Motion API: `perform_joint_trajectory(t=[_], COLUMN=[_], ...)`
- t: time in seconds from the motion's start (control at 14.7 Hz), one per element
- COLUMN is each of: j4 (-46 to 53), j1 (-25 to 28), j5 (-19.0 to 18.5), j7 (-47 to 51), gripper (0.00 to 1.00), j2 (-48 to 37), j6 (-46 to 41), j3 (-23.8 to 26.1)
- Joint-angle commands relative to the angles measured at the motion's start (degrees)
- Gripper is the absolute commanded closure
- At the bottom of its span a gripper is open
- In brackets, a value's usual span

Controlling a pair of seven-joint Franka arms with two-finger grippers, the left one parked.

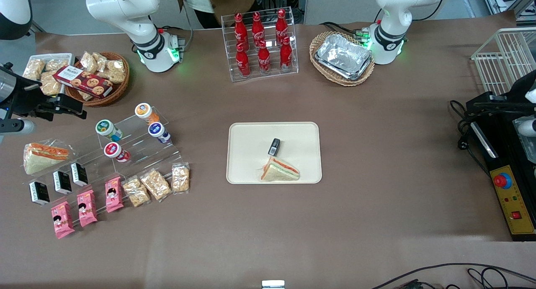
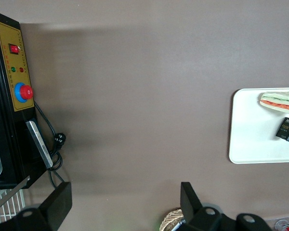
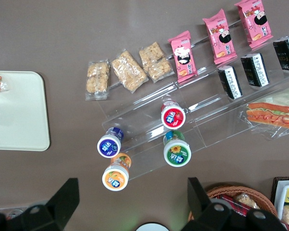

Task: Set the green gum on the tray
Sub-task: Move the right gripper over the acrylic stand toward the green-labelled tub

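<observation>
The green gum (image 1: 105, 128) stands on a clear stepped stand at the working arm's end of the table, its green lid up; it also shows in the right wrist view (image 3: 177, 153). The cream tray (image 1: 251, 132) lies at the table's middle and holds a wrapped sandwich (image 1: 279, 170) and a small black box (image 1: 274, 146); its corner shows in the right wrist view (image 3: 19, 120). My right gripper (image 1: 73, 108) hangs high above the table beside the stand, open and empty (image 3: 130, 202), well above the gum.
Beside the green gum stand a red-lidded bottle (image 1: 113, 150), an orange bottle (image 1: 144, 111) and a blue bottle (image 1: 157, 130). Snack packets lie nearer the camera. A wicker snack basket (image 1: 98, 81), a cola rack (image 1: 261, 44) and foil trays (image 1: 343, 56) stand farther back.
</observation>
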Motion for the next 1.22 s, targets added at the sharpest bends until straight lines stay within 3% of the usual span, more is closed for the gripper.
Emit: perform_joint_trajectory(t=[0.0,0.82,0.95,1.16], j4=[1.8,-1.2,-4.7,-18.3], j1=[0.1,0.2,0.3,0.3], j5=[0.2,0.0,-0.6,-3.2], j7=[-0.8,-2.9,-4.0,-5.6], gripper=[0.0,0.0,0.0,0.0], j2=[0.8,-3.5,-5.8,-14.3], j6=[-1.4,-3.5,-2.0,6.7], j3=[-0.4,-1.1,-1.2,-1.1])
